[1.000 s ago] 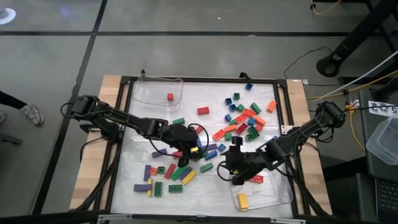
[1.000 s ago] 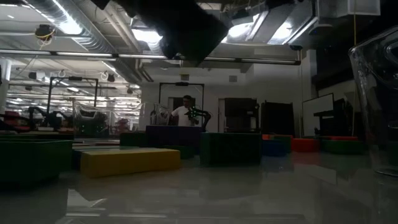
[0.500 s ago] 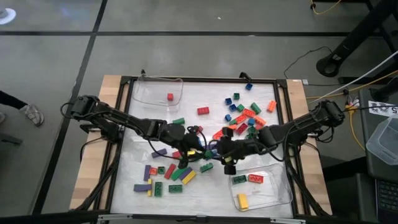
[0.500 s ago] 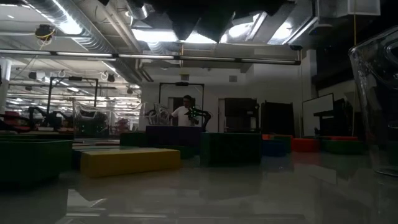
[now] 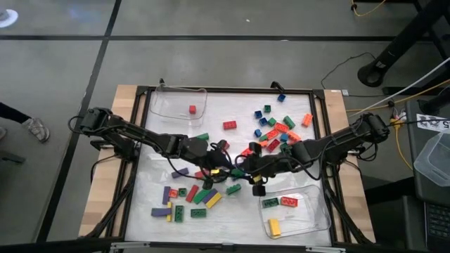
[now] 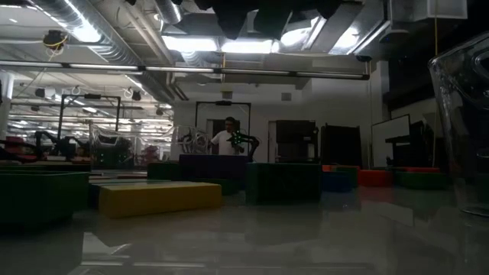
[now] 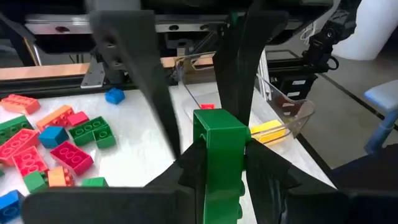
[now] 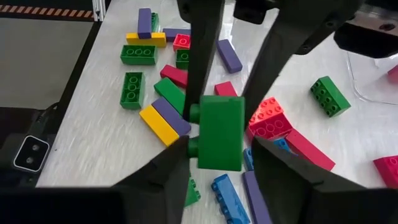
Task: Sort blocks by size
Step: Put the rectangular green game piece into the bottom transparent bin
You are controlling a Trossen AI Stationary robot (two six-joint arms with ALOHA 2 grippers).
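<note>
At the table's centre the left gripper (image 5: 226,171) and the right gripper (image 5: 244,170) meet, each with its fingers narrowed around the same long green block (image 8: 220,132), lifted above the scattered blocks (image 5: 278,130). Most loose blocks lie toward one and seven o'clock; a clear tray (image 5: 313,223) at five o'clock holds three, another tray (image 5: 163,109) at eleven o'clock holds one red.

A green studded block (image 8: 219,132) sits mid-frame between dark fingers (image 8: 200,56). Upper left of the right wrist view: yellow block (image 8: 143,38), purple block (image 8: 144,20), green block (image 8: 132,89). A red block (image 8: 270,118) lies right of centre. The tabletop (image 8: 93,118) is white with faint grey streaks.
</note>
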